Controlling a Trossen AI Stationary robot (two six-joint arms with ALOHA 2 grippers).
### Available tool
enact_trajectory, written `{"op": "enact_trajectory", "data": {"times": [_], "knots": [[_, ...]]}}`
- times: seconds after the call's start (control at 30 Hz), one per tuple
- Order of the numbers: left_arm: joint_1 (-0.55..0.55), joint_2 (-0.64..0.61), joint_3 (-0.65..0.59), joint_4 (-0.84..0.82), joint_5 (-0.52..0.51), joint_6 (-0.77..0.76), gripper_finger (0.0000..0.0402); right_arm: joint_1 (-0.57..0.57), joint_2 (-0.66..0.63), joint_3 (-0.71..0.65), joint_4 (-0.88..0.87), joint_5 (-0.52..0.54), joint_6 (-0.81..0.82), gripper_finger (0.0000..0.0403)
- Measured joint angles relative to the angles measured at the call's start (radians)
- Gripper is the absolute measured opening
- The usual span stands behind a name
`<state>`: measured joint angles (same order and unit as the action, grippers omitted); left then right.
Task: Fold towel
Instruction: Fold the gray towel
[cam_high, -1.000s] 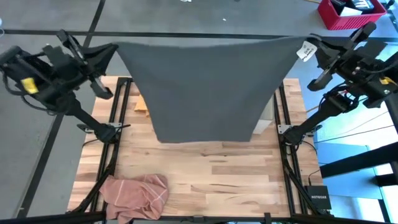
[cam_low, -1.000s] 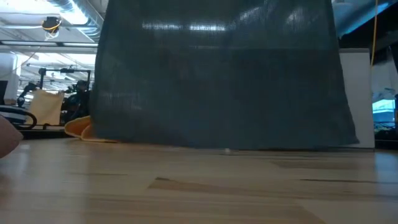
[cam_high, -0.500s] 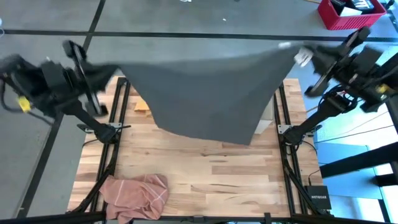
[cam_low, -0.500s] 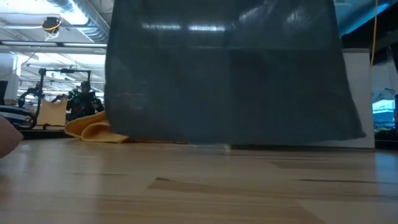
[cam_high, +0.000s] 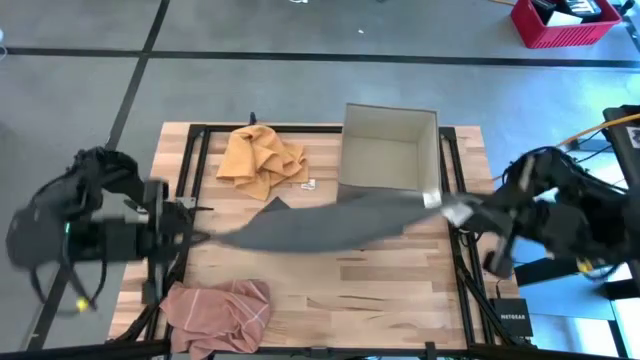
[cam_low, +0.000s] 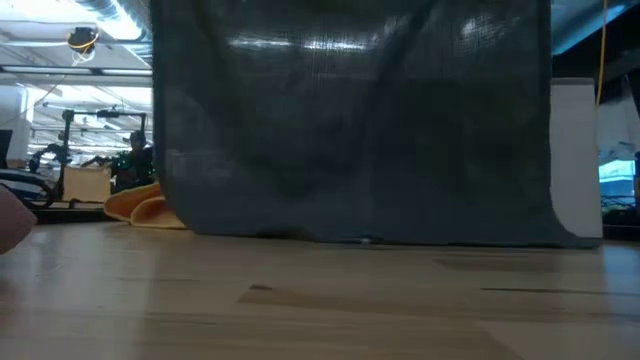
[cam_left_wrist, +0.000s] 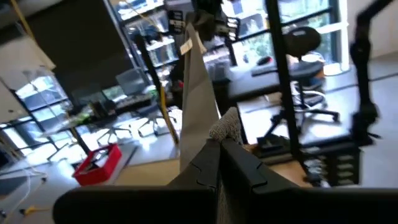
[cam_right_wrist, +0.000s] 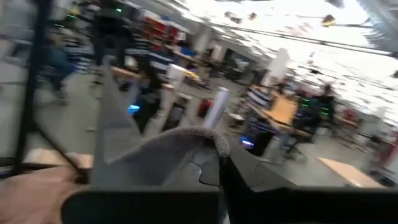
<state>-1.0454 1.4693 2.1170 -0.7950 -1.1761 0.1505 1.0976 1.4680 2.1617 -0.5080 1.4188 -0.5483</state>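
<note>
Both arms spread at table sides, gray towel (cam_high: 320, 222) stretched between.

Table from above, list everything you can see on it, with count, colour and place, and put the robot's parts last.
grey towel: one, dark grey, stretched across the table's middle between both grippers
orange cloth: one, orange, crumpled at the far left of the table
pink cloth: one, pink, bunched at the near left corner
box: one, pale cardboard, open, far right of the table
table: one, light wood
left gripper: one, dark, left edge, shut on the towel
right gripper: one, dark, right edge, shut on the towel
</note>
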Motion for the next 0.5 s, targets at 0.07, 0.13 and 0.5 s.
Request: {"op": "enact_trajectory", "data": {"times": [0.07,0.13,0.5], "knots": [[-0.037,0.030,0.000,-0.019,-0.042,-0.035,0.0001,0.037,0.026,0.002,-0.017,0.050,0.044,0.0003],[-0.066,0.057,0.000,-0.020,-0.098,-0.037,0.0001,0.059,0.053,0.002,-0.019,0.102,0.049,0.0003],[-0.108,0.073,0.000,0.423,-0.281,0.352,0.0001,0.061,0.066,0.002,0.206,0.135,-0.122,0.0004]]}}
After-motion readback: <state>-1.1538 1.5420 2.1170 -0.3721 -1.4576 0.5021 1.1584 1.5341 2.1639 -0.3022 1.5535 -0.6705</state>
